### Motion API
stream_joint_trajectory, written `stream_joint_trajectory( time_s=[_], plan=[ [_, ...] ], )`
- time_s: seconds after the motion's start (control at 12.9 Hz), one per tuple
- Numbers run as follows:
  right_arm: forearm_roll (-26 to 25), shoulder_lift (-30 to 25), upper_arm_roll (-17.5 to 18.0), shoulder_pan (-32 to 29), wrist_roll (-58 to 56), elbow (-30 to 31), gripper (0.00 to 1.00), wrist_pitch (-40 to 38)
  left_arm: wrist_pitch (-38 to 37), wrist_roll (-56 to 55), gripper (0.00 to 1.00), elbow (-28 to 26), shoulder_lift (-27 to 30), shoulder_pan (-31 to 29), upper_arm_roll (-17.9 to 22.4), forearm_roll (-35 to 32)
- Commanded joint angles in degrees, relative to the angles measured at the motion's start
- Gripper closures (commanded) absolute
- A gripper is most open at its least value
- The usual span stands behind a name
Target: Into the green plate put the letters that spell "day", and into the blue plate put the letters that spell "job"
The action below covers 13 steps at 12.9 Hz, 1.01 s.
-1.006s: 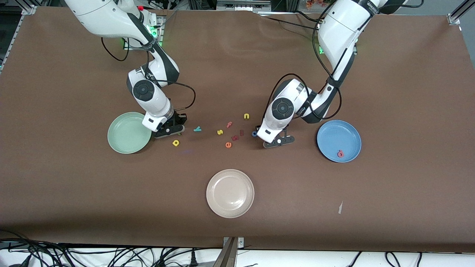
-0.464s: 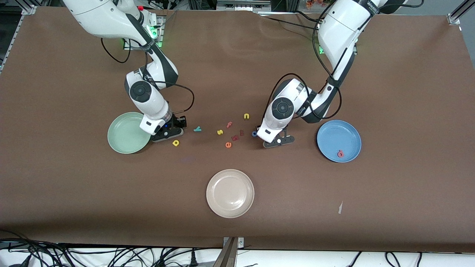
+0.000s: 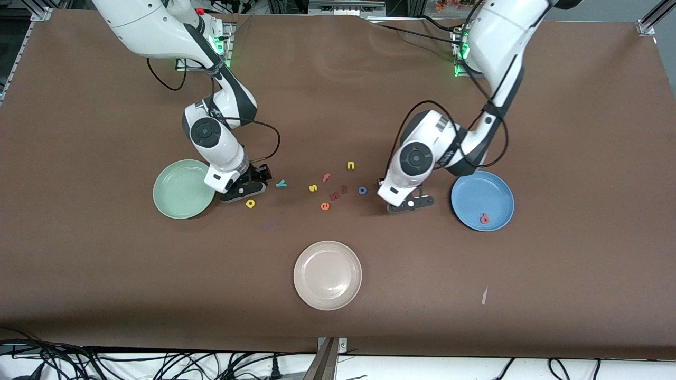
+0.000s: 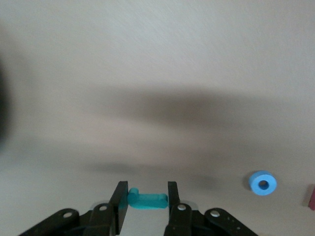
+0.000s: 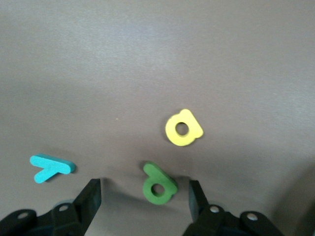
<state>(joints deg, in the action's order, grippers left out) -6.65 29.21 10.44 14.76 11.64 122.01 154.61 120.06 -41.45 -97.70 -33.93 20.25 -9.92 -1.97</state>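
I have the left end effector (image 4: 145, 199) clamped on the teal j (image 4: 147, 200), over the desk (image 3: 554, 295) beside the blue plate (image 3: 475, 184), apparently lifted, next to carry there, while the right end effector (image 5: 143, 194) spreads around the green d (image 5: 159, 188).

The left gripper (image 3: 405, 206) moved from beside the blue o (image 3: 363, 190) toward the blue plate (image 3: 496, 182), its fingers (image 4: 120, 201) clamped on the teal j (image 4: 146, 200); the o, earlier touching it, now lay apart from it; the right gripper (image 3: 244, 191) spread its fingers (image 5: 91, 196) and shifted slightly, the dark green d (image 5: 158, 184) lying on the table between them.
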Motion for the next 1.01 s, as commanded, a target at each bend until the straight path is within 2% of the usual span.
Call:
stream_joint_trajectory(
  time_s=[0.0, 0.31, 0.46, 0.62, 0.7, 0.77, 0.85, 0.93],
  plan=[
    [-0.6, 0.9, -0.9, 0.5, -0.5, -1.1, 0.30, 0.8, -5.4, 9.0, 0.72, -1.3, 4.0, -5.2, 0.2, -1.4],
    [-0.7, 0.9, -1.3, 0.4, -1.0, -1.1, 0.48, 0.8, -6.7, 19.1, 0.71, -2.3, 4.6, -12.9, 0.0, -4.4],
    [-0.7, 0.9, -1.3, 0.4, -1.0, -1.1, 0.54, 0.8, -6.7, 24.9, 0.70, -3.9, 3.9, -17.5, -0.2, -4.5],
    [-0.7, 0.9, -1.3, 0.5, -1.0, -1.0, 0.61, 0.9, -5.6, 25.5, 0.70, -5.9, 3.3, -17.7, -0.2, -4.1],
    [-0.7, 0.9, -1.3, 0.5, -1.0, -1.0, 0.67, 0.8, -2.8, 25.5, 0.69, -8.4, 3.3, -17.8, -0.2, -4.2],
    [-0.7, 0.9, -1.3, 0.4, -0.9, -1.0, 0.76, 0.9, -0.2, 25.6, 0.60, -10.5, 3.5, -18.1, -0.2, -4.4],
    [-0.6, 0.9, -1.3, 0.5, -1.0, -1.0, 0.80, 0.8, 0.0, 25.6, 0.39, -10.8, 3.6, -18.2, -0.2, -4.4],
    [-0.6, 0.9, -1.3, 0.4, -1.0, -1.0, 0.85, 0.8, -0.1, 25.5, 0.01, -10.8, 3.6, -18.2, -0.2, -4.5]
  ],
)
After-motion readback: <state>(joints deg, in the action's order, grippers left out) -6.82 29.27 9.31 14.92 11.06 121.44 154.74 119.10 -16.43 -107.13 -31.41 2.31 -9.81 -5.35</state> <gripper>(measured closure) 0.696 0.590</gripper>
